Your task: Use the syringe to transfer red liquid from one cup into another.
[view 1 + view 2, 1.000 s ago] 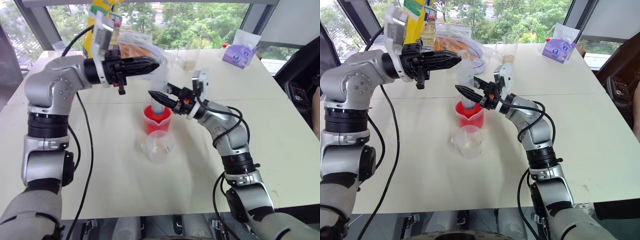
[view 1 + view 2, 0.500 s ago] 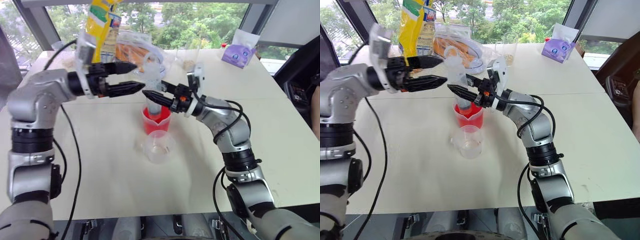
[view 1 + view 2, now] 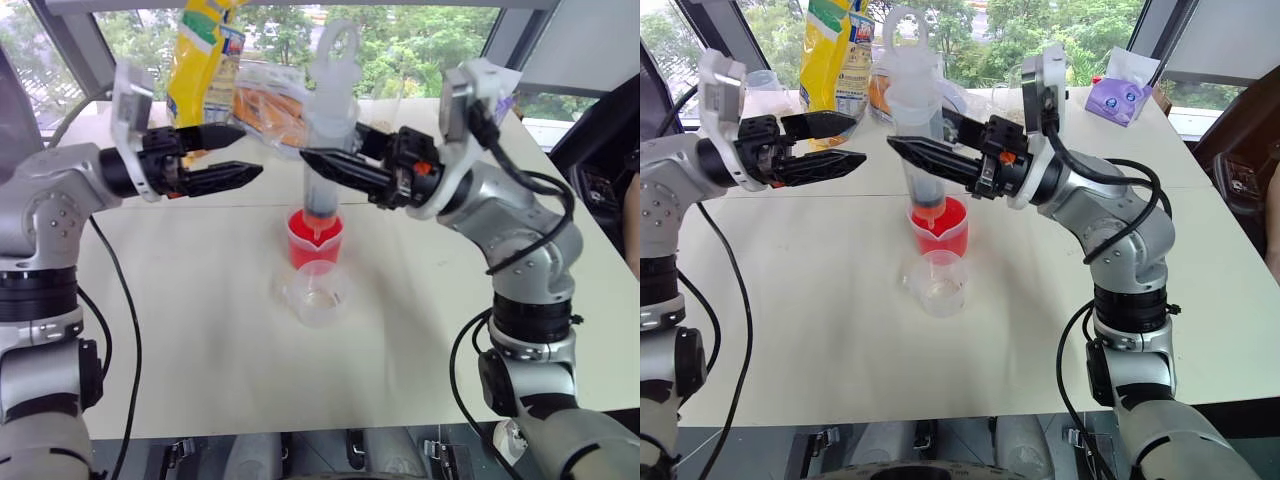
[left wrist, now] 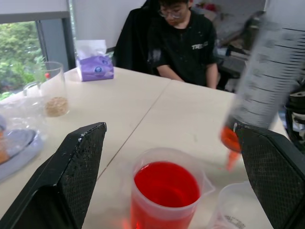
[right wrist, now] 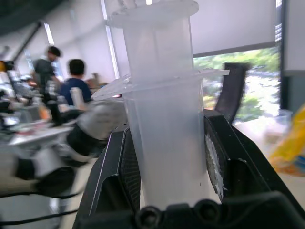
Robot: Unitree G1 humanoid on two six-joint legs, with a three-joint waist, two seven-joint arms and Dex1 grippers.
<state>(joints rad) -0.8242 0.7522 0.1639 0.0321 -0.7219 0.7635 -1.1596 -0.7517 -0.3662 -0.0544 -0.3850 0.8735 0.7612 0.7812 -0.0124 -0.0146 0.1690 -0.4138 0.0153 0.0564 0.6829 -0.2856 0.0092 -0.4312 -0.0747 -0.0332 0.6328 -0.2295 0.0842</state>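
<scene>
1. Head views: right claw [image 3: 335,166] clamped the syringe [image 3: 324,150] upright, its tip just above the red cup [image 3: 313,240] on the worktop [image 3: 200,330]. Left claw [image 3: 238,155] stood wide open, empty, off to the side.
2. Left wrist view: red liquid [image 4: 166,183] filled the cup; syringe tip looked red.
3. Right wrist view: claw gripped the barrel.
4. Likely step: carrying the load. Next: shift over the short clear cup [image 3: 317,290], press plunger.
</scene>
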